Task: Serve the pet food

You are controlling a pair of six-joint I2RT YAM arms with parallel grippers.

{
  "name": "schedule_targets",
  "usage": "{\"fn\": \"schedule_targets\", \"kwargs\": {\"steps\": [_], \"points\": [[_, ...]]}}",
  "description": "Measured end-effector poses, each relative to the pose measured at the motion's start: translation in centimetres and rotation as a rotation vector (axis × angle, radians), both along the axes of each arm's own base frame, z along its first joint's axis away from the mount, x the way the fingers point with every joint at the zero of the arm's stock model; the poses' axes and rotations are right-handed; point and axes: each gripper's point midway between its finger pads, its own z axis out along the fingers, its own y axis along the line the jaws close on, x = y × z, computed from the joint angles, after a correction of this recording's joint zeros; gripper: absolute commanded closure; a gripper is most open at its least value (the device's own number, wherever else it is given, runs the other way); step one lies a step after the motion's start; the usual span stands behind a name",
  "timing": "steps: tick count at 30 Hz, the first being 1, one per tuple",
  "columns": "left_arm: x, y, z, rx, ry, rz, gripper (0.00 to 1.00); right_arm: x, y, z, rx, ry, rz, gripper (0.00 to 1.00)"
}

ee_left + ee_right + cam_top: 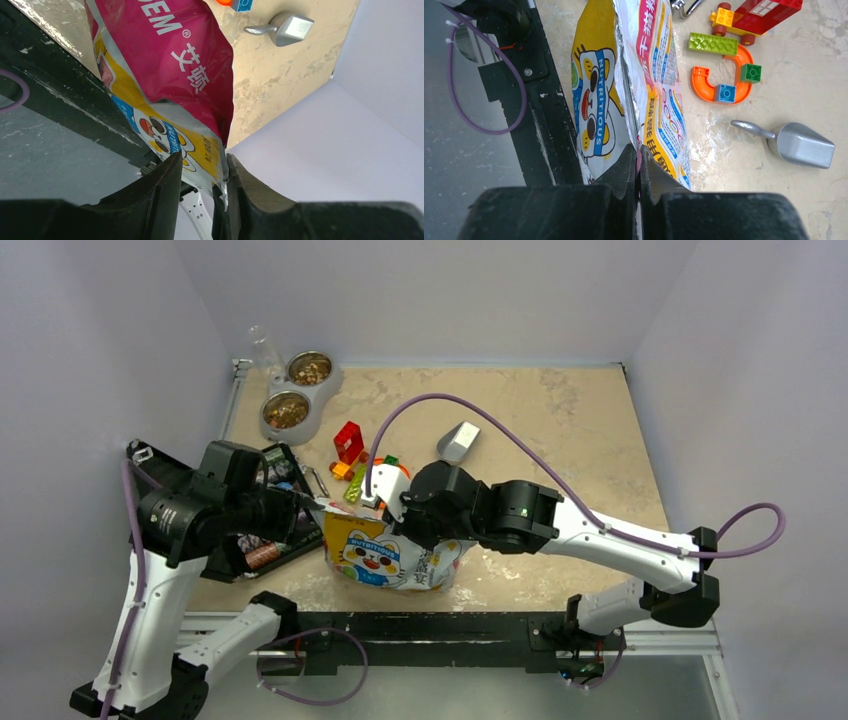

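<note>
The pet food bag (pixel 385 555), yellow and white with a cartoon cat, stands at the table's near edge between both arms. My left gripper (pixel 312 505) has the bag's top left corner (pixel 200 150) between its part-closed jaws, with the foil edge against one finger (pixel 245 190). My right gripper (pixel 385 508) is shut tight on the bag's top edge (pixel 644 100). Brown kibble (pixel 287 412) fills the two steel bowls of a grey double feeder (pixel 322 390) at the back left. Any kibble inside the bag is hidden.
A metal scoop (pixel 458 443) lies behind the bag and also shows in the right wrist view (pixel 799 145). Colourful toy blocks (pixel 350 448) lie between the feeder and the bag. A black tray (pixel 285 455) sits under the left arm. A clear bottle (pixel 264 348) stands by the feeder.
</note>
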Motion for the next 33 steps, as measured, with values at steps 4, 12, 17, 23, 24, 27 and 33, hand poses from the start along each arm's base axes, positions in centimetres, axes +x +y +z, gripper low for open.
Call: {"fn": "schedule_targets", "kwargs": {"steps": [4,12,17,23,24,27,33], "points": [[-0.2,0.1,0.1,-0.008,-0.009,0.007,0.63,-0.3,-0.2,0.1,-0.016,0.016,0.011,0.84],[0.9,-0.4,-0.6,0.000,0.021,0.005,1.00,0.4,0.3,1.1,-0.038,0.013,-0.011,0.72],[0.8,-0.5,-0.5,-0.008,0.025,0.005,1.00,1.3,3.0,0.9,-0.050,0.014,-0.016,0.68],[0.7,-0.5,-0.6,-0.013,0.032,0.012,1.00,1.7,4.9,-0.8,-0.088,0.031,-0.009,1.00],[0.7,-0.4,-0.6,-0.013,0.032,0.012,1.00,1.5,5.0,-0.9,-0.091,0.039,-0.002,1.00],[0.5,-0.5,-0.5,-0.021,0.034,0.009,1.00,0.9,4.9,-1.0,-0.080,0.052,0.019,1.00],[0.1,-1.5,-0.3,-0.076,0.047,-0.019,1.00,0.4,3.8,-1.1,-0.037,0.087,0.016,0.76]]}}
